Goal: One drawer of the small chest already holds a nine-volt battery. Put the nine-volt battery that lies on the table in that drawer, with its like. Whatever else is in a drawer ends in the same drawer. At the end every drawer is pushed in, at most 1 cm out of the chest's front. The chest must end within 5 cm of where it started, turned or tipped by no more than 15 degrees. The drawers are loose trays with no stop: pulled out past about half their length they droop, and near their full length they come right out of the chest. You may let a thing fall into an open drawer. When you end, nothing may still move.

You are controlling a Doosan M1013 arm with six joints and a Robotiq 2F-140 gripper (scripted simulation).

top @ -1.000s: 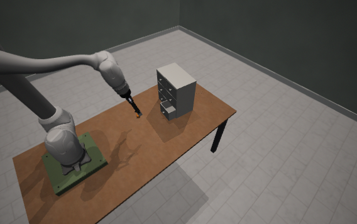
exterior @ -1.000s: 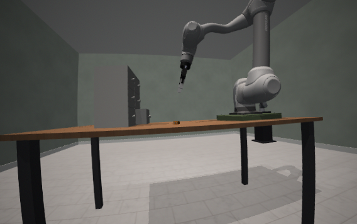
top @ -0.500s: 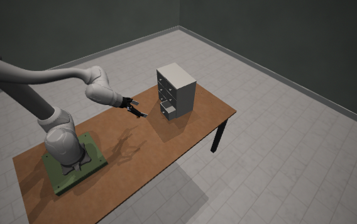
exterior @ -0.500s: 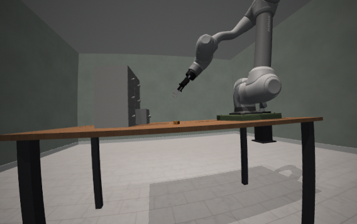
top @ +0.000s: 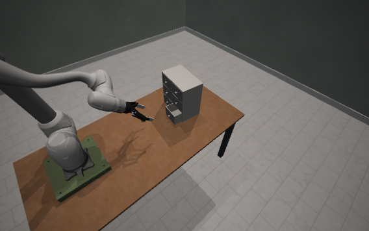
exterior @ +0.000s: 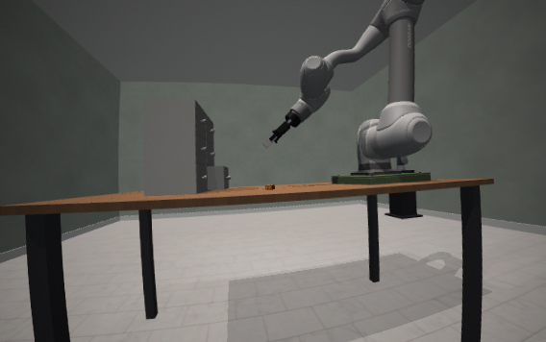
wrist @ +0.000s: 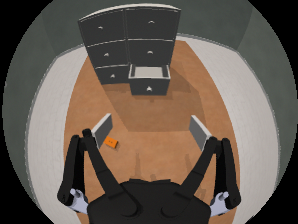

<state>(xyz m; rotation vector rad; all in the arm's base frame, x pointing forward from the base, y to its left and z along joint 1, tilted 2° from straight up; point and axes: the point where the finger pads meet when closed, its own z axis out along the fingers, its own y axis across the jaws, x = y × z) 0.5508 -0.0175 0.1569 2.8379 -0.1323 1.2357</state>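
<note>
My pincer (top: 145,113) (exterior: 268,143) (wrist: 151,121) hangs wide open above the table (top: 136,169) (exterior: 336,187) (wrist: 155,162), nothing between its flat grey pads. The bottom drawer (top: 173,114) (exterior: 218,178) (wrist: 149,86) stands out of the chest (top: 191,102) (exterior: 170,149) (wrist: 150,40); I can't make out a battery inside. The small orange block (exterior: 270,186) (wrist: 111,143), which I take for the loose nine-volt, lies on the table before the chest. I judge the look into the open drawer is in hand: it shows no battery, so next I should go level to its front and push it shut. The chest is boxy, plain grey, dark-fronted with small pale knobs; the tabletop is mottled brown.

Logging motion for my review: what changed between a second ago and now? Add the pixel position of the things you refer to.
The gripper (top: 146,113) (exterior: 267,143) (wrist: 151,121) tipped from pointing steeply down to slanting toward the chest (top: 191,102) (exterior: 169,149) (wrist: 105,37), its wrist swinging back toward the base. It has nothing in hold. The nine-volt battery (exterior: 269,187) (wrist: 111,143) and pulled-out drawer (top: 172,115) (exterior: 217,178) (wrist: 140,87) stayed put.
</note>
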